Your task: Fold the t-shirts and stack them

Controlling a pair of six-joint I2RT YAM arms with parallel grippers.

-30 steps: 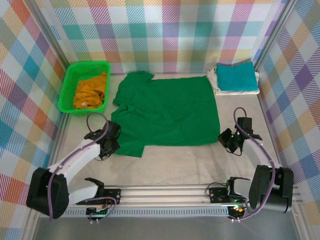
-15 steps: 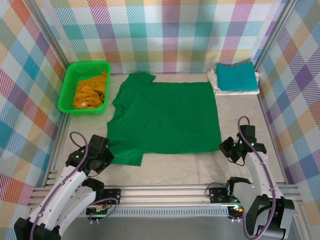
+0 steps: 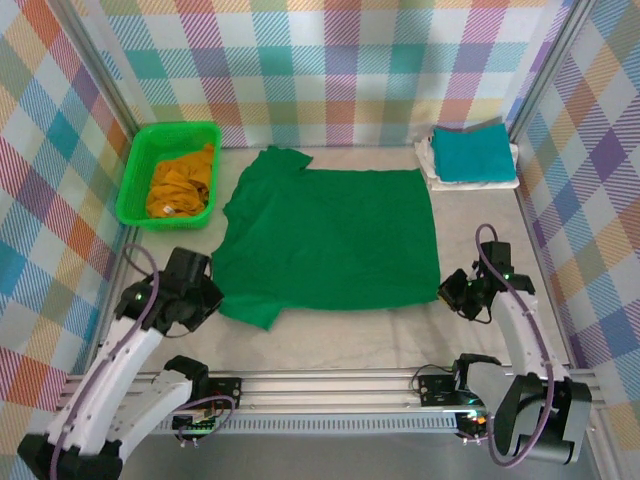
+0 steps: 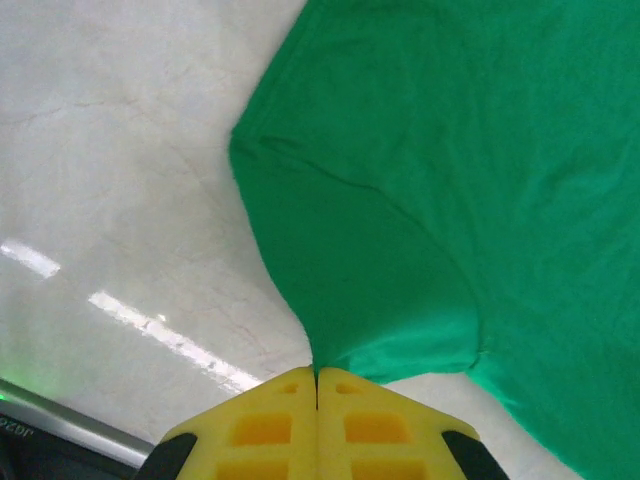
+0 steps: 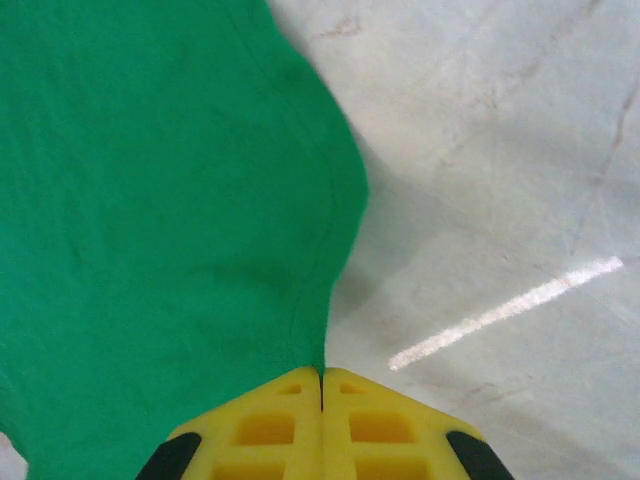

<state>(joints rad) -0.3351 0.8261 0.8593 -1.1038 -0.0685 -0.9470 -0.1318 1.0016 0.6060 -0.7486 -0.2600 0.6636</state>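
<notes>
Pale marble table [image 3: 350, 325] lay under the dark green t-shirt [image 3: 330, 235], which was spread flat between my arms. My left gripper [image 4: 317, 375] was clamped on its near sleeve, and my right gripper [image 5: 321, 372] was pinched on its near-right hem corner.

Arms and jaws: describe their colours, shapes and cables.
The left arm and right arm have white tubular links with bulky black joints, and a purple cable loops along each. In the wrist views, the jaws are bright yellow blocks with rectangular moulded recesses and black outer corners.
</notes>
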